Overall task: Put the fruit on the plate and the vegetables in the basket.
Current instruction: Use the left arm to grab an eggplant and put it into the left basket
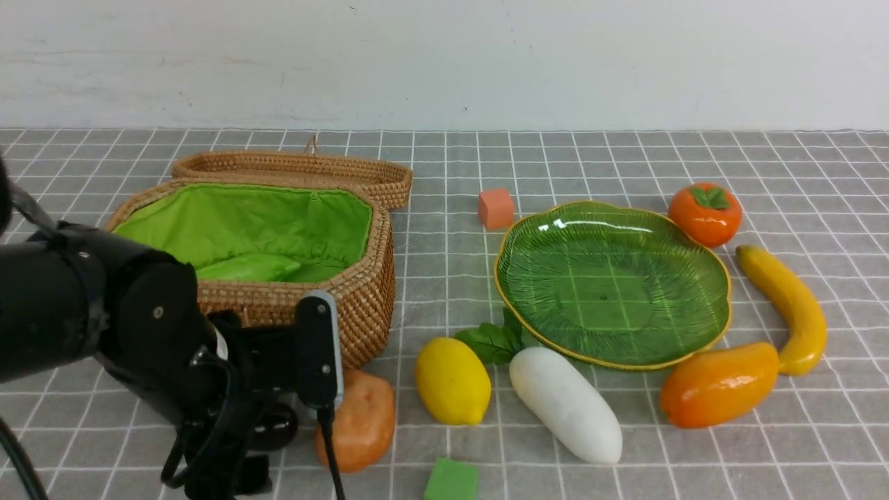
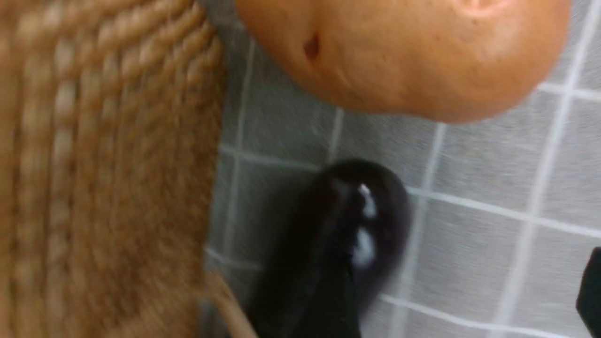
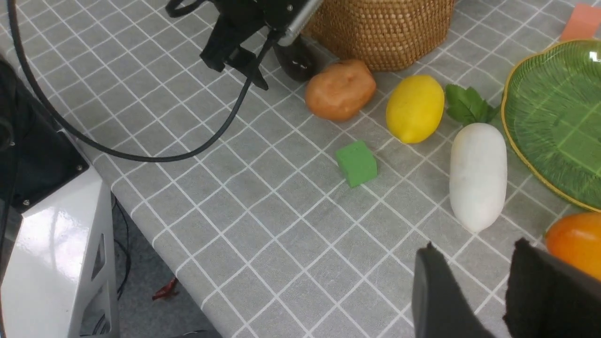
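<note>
Glossy, dark purple eggplant [image 2: 347, 234] lies ahead of our released left gripper [image 1: 281, 437], beside the coarse woven wicker basket [image 1: 361, 292].

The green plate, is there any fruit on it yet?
No, the plate holds nothing; the lemon, mango, banana and persimmon all lie on the table beside it.

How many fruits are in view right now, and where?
4, all off the plate: lemon left-front of it, mango by its front-right rim, banana on its right, persimmon behind-right. The left arm might hide others.
</note>
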